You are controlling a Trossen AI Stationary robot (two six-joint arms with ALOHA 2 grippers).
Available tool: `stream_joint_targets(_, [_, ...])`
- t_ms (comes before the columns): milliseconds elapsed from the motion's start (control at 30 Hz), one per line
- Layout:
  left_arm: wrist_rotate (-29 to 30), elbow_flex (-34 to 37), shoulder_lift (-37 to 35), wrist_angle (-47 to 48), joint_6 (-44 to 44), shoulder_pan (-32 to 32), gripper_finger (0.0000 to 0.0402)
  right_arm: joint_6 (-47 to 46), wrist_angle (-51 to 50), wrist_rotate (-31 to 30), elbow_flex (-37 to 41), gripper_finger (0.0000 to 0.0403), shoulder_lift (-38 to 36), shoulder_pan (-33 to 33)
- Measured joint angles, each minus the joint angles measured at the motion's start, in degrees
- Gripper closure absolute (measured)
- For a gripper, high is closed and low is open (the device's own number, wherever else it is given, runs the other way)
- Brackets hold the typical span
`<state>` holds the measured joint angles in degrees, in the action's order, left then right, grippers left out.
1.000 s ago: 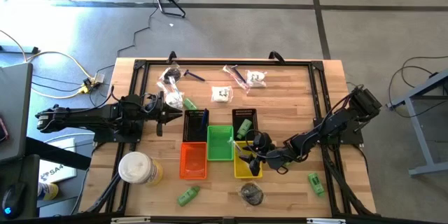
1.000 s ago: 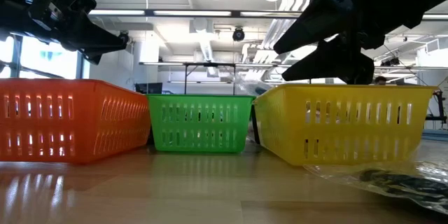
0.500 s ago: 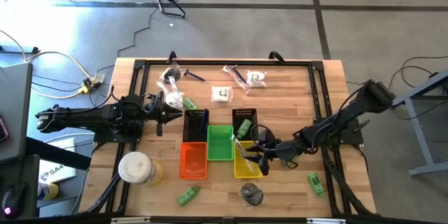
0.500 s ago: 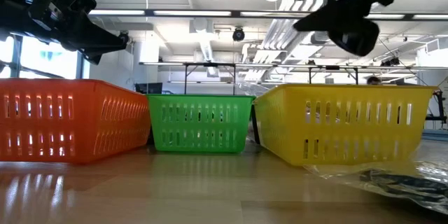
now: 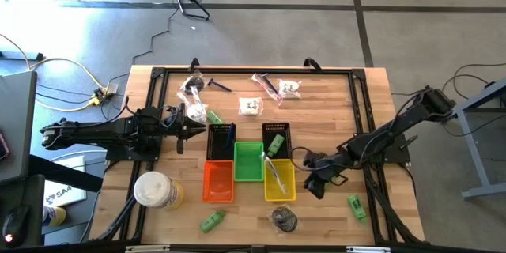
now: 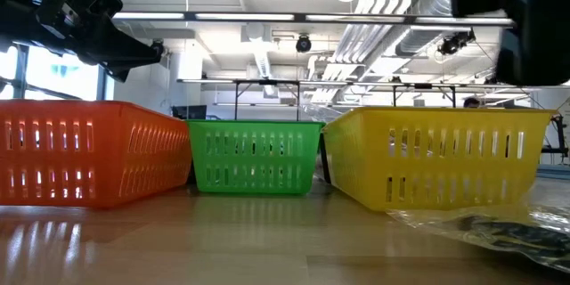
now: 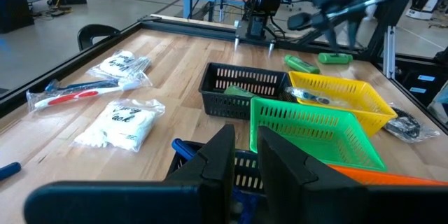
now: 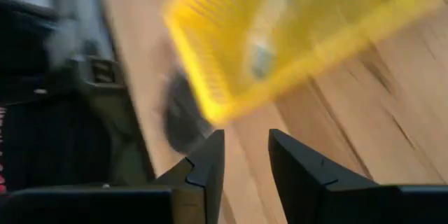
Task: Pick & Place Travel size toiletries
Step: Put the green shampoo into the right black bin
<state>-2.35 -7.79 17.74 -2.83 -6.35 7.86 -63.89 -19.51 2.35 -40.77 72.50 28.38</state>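
Right gripper: over bare wood just beside the yellow basket, on the side away from the green one. Its fingers stand a narrow gap apart with nothing between them.
Left gripper: above the table at the left end of the basket cluster, pointing toward the black basket with the blue item. Its fingers are nearly together, a thin slot between them, holding nothing.
Yellow basket contents: 1 slim clear-wrapped stick lies slanted inside; it also shows in the left wrist view.
Other baskets: orange basket nearest the front edge, green basket between orange and yellow, a second black basket behind the yellow one with a green tube in it.
Loose toiletries, back of table: a clear bag of white pieces, a wrapped toothbrush, another white packet, a crinkled clear packet with a dark stick near it, and a green tube just beside the left gripper.
Loose toiletries, front of table: 1 green tube near the orange basket, 2 green tubes near the right arm, and a dark item in clear wrap in front of the yellow basket.
Round container: white and yellow, standing near the left front corner, apart from the baskets.
Low view: orange, green and yellow baskets stand in a row on the wood; the clear-wrapped dark item lies at the right.
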Motion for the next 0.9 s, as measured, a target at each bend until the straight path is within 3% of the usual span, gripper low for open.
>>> stream_joint_targets(167, [0.0, 0.0, 0.0, 0.0, -0.2, 0.0, 0.0341, -9.7, -12.7, 0.7, 0.0, 0.0331, 0.0, 0.0])
stream_joint_targets(333, [0.0, 0.0, 0.0, 0.1, -0.4, 0.0, 0.0341, -15.2, -19.3, 1.3, 0.0, 0.0357, 0.0, 0.0])
stream_joint_targets(567, [0.0, 0.0, 0.0, 1.1, -1.4, 0.0, 0.0341, -20.3, -20.6, 4.2, 0.0, 0.0396, 0.0, 1.5])
stream_joint_targets(900, [0.0, 0.0, 0.0, 1.6, -2.7, 0.0, 0.0341, -25.0, -20.7, 3.2, 0.0, 0.0399, 3.9, 5.4])
